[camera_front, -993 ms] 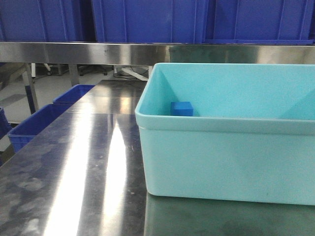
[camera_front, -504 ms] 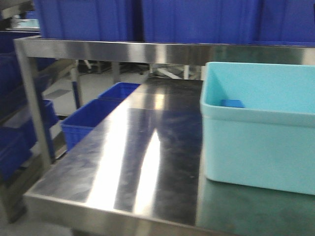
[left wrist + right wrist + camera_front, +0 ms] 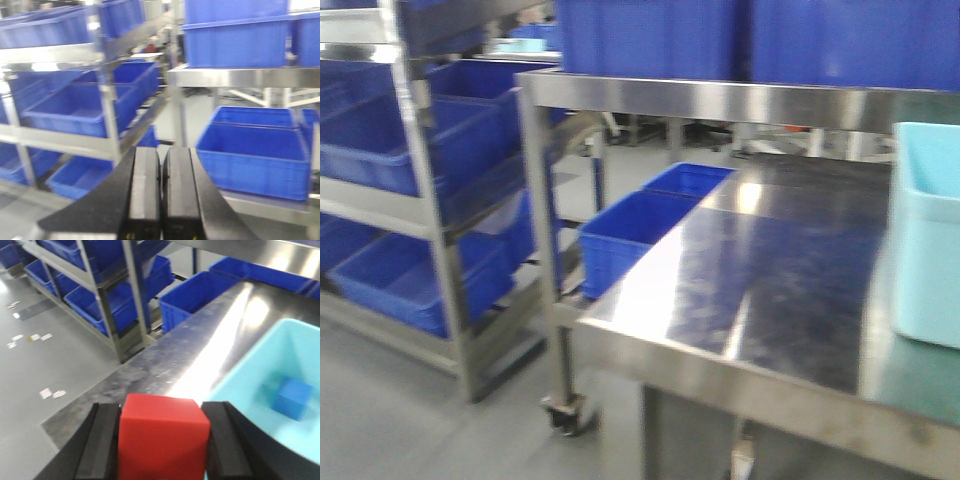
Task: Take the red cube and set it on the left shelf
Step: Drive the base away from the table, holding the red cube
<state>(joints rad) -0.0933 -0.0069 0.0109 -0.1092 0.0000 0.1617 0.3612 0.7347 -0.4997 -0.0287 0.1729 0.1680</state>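
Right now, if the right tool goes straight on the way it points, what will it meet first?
Probably the steel table top, on the bare strip beside the light-blue bin. The right tool, shut on the red cube, points down toward it; depth is hard to judge from this view.

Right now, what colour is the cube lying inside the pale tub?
The cube is blue, clearest in the right wrist view, inside the tub.
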